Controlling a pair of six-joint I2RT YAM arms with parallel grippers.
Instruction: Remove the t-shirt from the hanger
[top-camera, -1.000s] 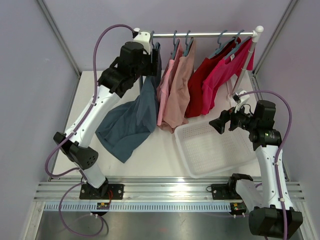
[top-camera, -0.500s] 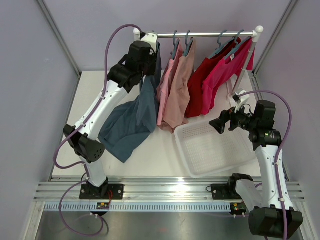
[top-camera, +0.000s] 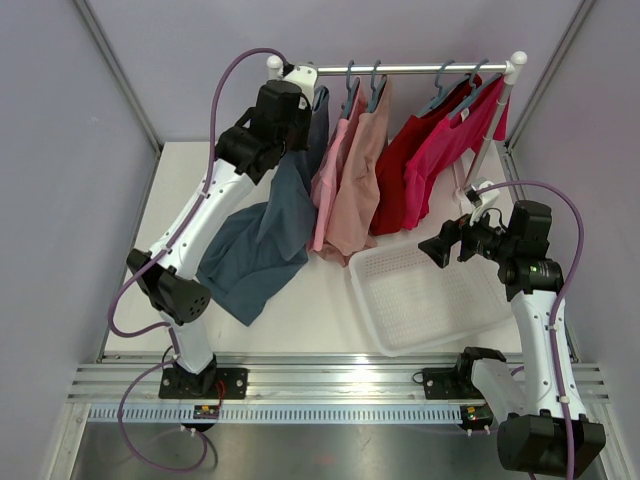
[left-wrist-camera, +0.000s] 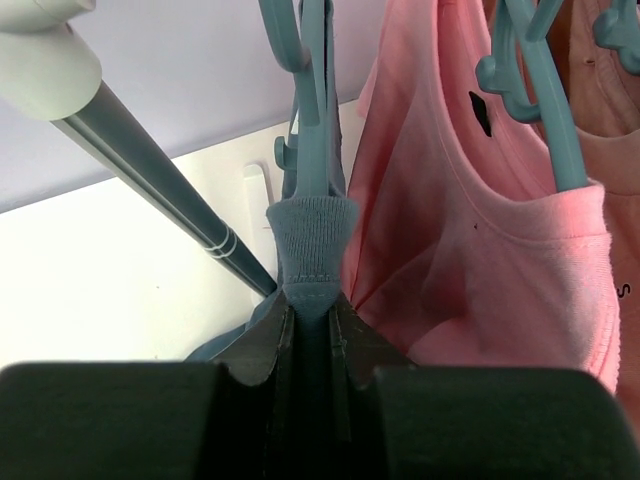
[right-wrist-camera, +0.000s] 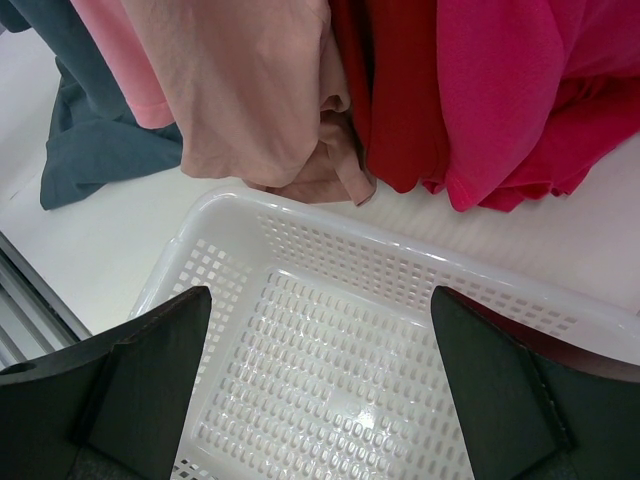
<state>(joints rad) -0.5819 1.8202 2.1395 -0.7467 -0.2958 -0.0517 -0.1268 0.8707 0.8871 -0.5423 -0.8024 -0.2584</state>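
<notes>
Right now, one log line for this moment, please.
left gripper: shut on blue t-shirt collar at hanger | right gripper: open above basket | t-shirt: not yet off hanger

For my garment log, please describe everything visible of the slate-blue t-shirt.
The slate-blue t-shirt, soft knit, hangs on a teal plastic hanger at the left end of the metal rail, beside a pink t-shirt. A ribbed band lies against the hanger; the left pincer is shut on the fabric just below. Its lower part drapes onto the white table.
</notes>
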